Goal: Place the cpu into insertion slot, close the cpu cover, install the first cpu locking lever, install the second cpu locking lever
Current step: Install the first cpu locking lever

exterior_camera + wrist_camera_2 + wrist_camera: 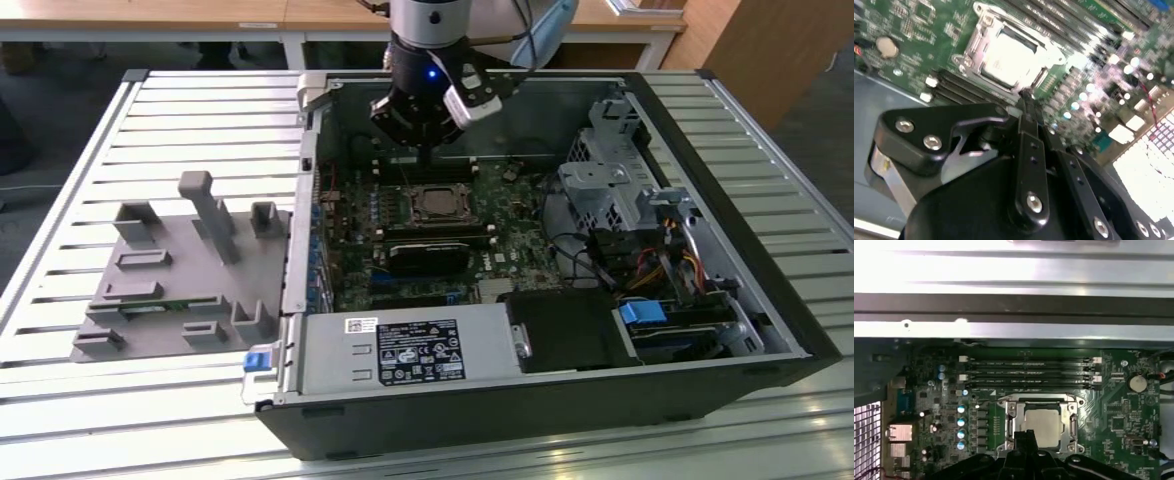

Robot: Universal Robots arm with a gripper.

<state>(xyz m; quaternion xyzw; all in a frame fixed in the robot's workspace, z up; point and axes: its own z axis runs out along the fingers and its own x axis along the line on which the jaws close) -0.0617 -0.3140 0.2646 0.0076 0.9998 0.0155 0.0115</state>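
End effector (1025,436) near cpu (1043,423); case (534,415) on slatted table (200,110), prob. desks (160,15) behind.

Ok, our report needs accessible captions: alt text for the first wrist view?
The cpu sits under the closed silver cover on a green board. The shut end effector is at the cover's edge; black memory slots lie beyond.

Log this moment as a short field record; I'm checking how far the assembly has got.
cpu: seated in the insertion slot, metal face up
cpu cover: lowered over the cpu, framing its face
tool: shut, tip at the cover's edge; contact unclear
setting: open computer case on a slatted table
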